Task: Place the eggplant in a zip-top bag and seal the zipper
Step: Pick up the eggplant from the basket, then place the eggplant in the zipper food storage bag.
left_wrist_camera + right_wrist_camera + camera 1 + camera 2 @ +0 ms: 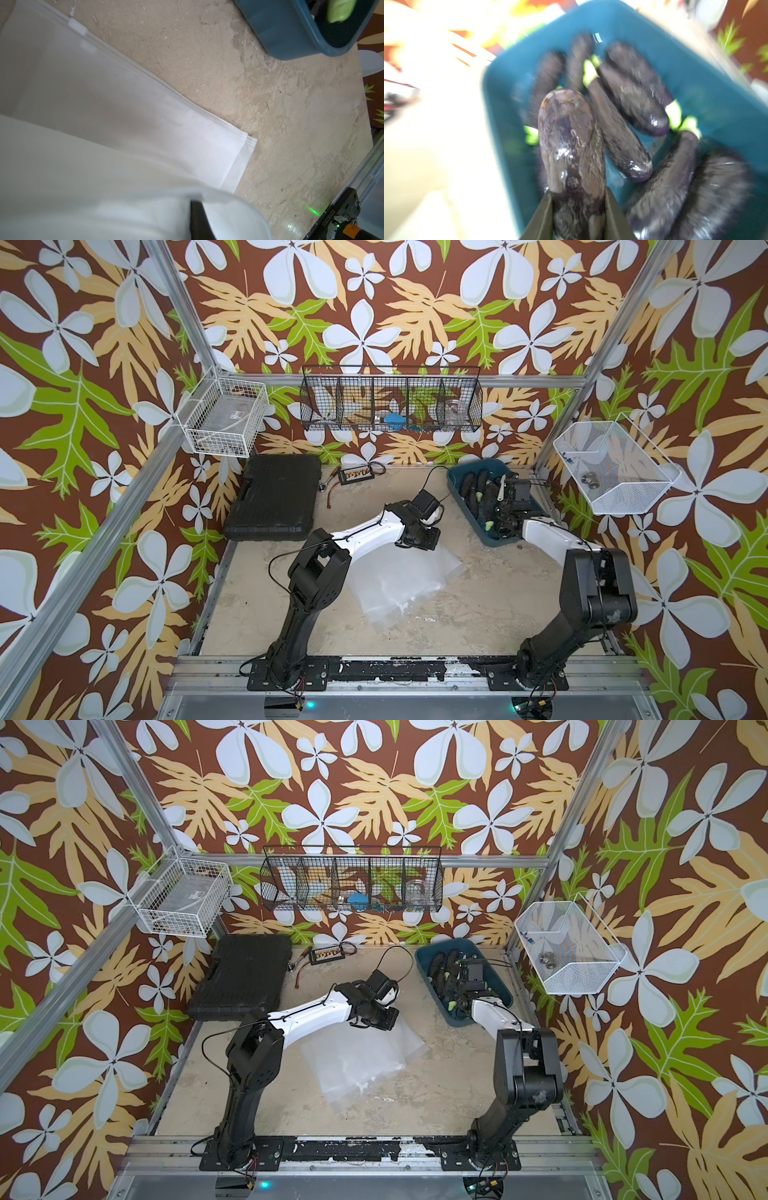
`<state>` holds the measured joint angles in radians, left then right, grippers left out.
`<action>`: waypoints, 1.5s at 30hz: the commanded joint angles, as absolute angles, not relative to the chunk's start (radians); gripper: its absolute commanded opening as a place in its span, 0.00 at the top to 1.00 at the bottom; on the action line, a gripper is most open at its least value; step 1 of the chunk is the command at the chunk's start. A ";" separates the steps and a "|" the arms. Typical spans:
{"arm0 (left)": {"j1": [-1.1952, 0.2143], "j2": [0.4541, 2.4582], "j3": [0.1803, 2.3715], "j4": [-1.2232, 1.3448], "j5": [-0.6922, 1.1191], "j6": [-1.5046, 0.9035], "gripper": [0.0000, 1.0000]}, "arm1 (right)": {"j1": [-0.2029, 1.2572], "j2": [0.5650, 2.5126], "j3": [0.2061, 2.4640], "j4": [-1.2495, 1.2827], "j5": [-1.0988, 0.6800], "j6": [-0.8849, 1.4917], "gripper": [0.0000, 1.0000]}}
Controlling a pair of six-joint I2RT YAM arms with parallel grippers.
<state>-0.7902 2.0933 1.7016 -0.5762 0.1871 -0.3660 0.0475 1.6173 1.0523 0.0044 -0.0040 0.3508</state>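
My right tool (577,195) holds an eggplant (569,135). The two fingers (544,209) sit one on each side of it, and both touch its skin. The gap between them is narrow, just as wide as the eggplant. The eggplant is dark purple and shiny, and it sticks out past the fingertips. This picture is blurry, so I cannot tell if the eggplant is lifted or rests on the others.

My right tool is inside the blue bin (708,93). More eggplants (633,99) lie in the blue bin, close beside the one I hold. They have green stem ends. Some of them touch each other.

My left tool (196,202) is closed tight. It pinches the top sheet of the zip-top bag (124,104) at its edge. That sheet curves up around the dark finger. I see only one finger there.

The zip-top bag is clear and milky. Most of it lies flat on the tabletop (478,605), near the blue bin but not touching it. Its zipper edge faces the blue bin, and a small white slider (76,26) sits on that edge. There is no eggplant in the bag.

A black case (274,502) lies on the tabletop too, well apart from the blue bin, with my left tool between them.
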 commanded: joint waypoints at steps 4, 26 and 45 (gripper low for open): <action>-0.775 2.098 1.699 -0.556 0.178 -0.372 0.94 | 0.165 1.378 0.953 -0.123 -0.170 0.412 0.72; -0.765 2.039 1.631 -0.497 0.190 -0.390 0.95 | 0.402 1.160 0.722 -0.353 -0.569 0.435 0.79; -0.830 1.932 1.534 -0.513 0.128 -0.369 0.98 | 0.427 1.345 0.919 -0.511 -0.384 0.467 0.79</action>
<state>-0.8158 1.9442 1.5391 -0.5087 0.1184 -0.3843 0.4255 1.3289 0.8810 -0.4885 -0.4118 0.4885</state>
